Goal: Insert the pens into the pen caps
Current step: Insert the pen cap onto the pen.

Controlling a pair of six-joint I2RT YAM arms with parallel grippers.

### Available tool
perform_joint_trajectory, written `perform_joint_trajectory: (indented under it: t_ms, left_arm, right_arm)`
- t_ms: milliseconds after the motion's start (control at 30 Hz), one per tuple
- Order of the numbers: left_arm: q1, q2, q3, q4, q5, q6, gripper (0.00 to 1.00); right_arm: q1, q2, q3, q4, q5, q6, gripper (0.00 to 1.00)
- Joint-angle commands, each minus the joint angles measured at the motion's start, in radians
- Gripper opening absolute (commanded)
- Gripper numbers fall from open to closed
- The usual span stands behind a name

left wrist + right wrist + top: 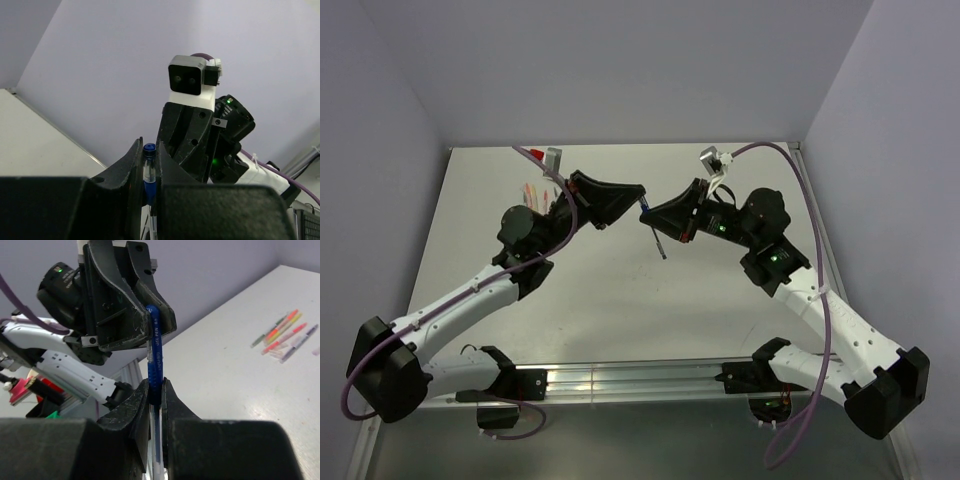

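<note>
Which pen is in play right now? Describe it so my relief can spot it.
Look above the middle of the table, where the left end effector and right end effector meet tip to tip. The blue pen runs between the fingers of both. Unlike the loose pens bunched flat on the table's far left, it is off the surface and dark blue with pale lettering.

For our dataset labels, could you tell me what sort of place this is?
Probably a lab robot cell: plain walls, white table, left arm and right arm mounted on a metal rail.
</note>
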Motion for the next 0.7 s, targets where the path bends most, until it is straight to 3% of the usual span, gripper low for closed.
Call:
perform_joint_trajectory:
  t_ms: [0, 200, 667]
  left_arm:
    - [-0.031, -0.059, -0.002, 0.056, 0.180, 0.038, 0.00]
    - [-0.045, -0.090, -0.007, 0.059, 0.166, 0.069, 0.00]
    - [-0.135, -0.085, 0.025, 0.011, 0.178, 0.153, 0.00]
  right_arm:
    - [-0.042, -0.041, 0.041, 0.153, 0.101, 0.036, 0.00]
    - [-0.042, -0.047, 0.032, 0.216, 0.015, 0.099, 0.00]
    - [-0.042, -0.041, 0.012, 0.380, -0.022, 0.201, 0.00]
